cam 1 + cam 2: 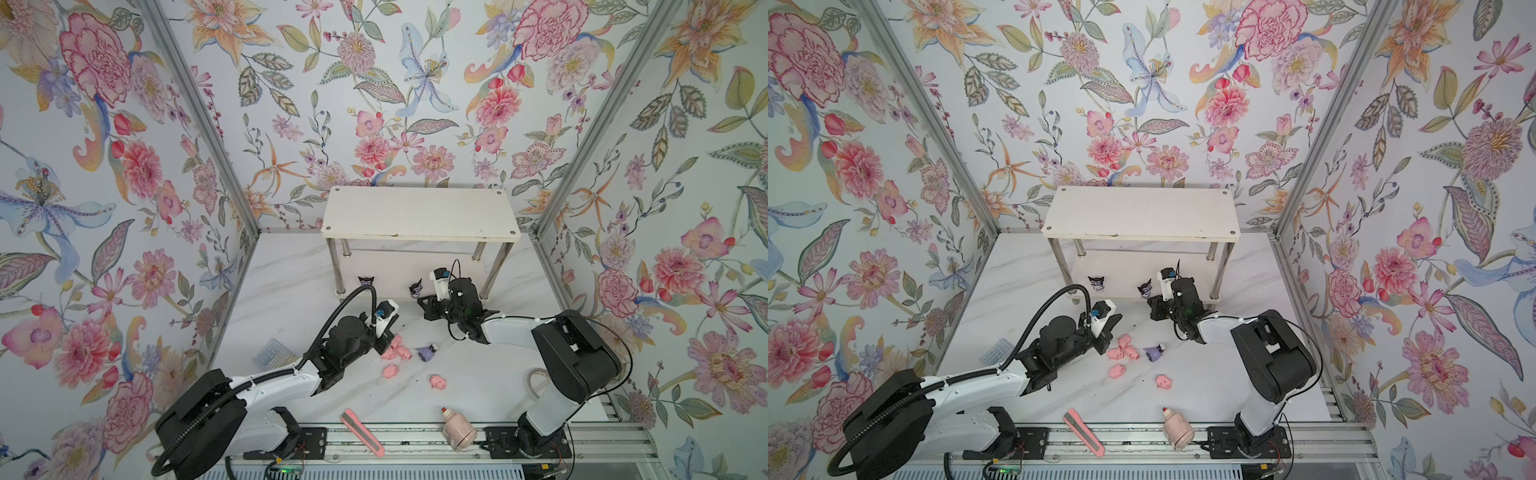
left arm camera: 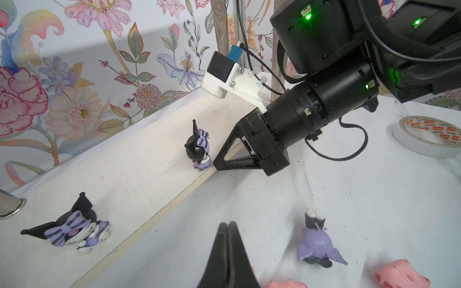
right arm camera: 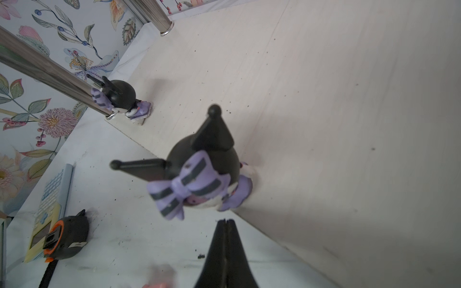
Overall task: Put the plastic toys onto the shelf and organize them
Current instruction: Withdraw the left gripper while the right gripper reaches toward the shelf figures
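Observation:
The white shelf [image 1: 419,214] stands at the back. Two purple-white horned figurines [image 1: 365,282] [image 1: 416,287] stand upright at the front edge of its lower board [image 2: 124,174]. A third figurine [image 1: 428,352] lies on the table beside a cluster of pink pigs [image 1: 397,351]. Two more pigs [image 1: 390,370] [image 1: 437,381] lie apart, nearer the front. My left gripper [image 2: 228,224] is shut with nothing in it, well above the table right beside the pig cluster. My right gripper [image 3: 225,220] is also shut and empty, its tip just in front of the right-hand standing figurine [image 3: 199,174].
A pink box cutter [image 1: 361,432] and a pale pink bottle [image 1: 457,430] lie at the table's front edge. A blue calculator [image 1: 272,353] and a tape measure [image 3: 66,239] sit at the left. A tape roll [image 2: 429,137] lies by the right arm's base.

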`<state>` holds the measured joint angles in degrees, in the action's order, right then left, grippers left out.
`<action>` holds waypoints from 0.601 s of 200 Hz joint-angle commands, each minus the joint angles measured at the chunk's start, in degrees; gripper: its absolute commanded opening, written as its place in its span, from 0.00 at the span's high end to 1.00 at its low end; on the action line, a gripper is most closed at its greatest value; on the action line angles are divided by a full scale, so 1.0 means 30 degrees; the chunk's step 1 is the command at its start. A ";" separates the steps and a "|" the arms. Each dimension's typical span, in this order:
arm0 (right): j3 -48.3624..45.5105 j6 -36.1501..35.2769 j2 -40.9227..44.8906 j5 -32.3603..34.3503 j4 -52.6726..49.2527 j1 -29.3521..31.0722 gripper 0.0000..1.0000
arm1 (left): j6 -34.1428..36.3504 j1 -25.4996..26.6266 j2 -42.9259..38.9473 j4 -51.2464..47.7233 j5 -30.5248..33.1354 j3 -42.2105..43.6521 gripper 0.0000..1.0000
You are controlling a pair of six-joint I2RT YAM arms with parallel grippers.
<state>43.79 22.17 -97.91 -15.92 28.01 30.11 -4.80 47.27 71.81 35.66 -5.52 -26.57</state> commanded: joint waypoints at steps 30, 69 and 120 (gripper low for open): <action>0.0780 0.0401 -0.0860 -0.0369 0.1120 -0.0102 1.00 | -0.0042 0.0032 -0.0233 0.0437 0.1084 -0.0283 0.99; 0.1069 0.0751 -0.1440 -0.0648 0.1552 -0.0081 1.00 | 0.0068 -0.0167 -0.1677 0.0434 0.2224 0.0451 0.99; 0.1512 0.1054 -0.1988 -0.0866 0.1745 0.0097 1.00 | -0.0012 -0.0615 -0.2729 0.0283 0.2718 0.1091 0.99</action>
<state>46.70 24.38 -102.61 -17.63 32.40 30.13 -4.78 46.35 64.90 36.03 0.75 -24.60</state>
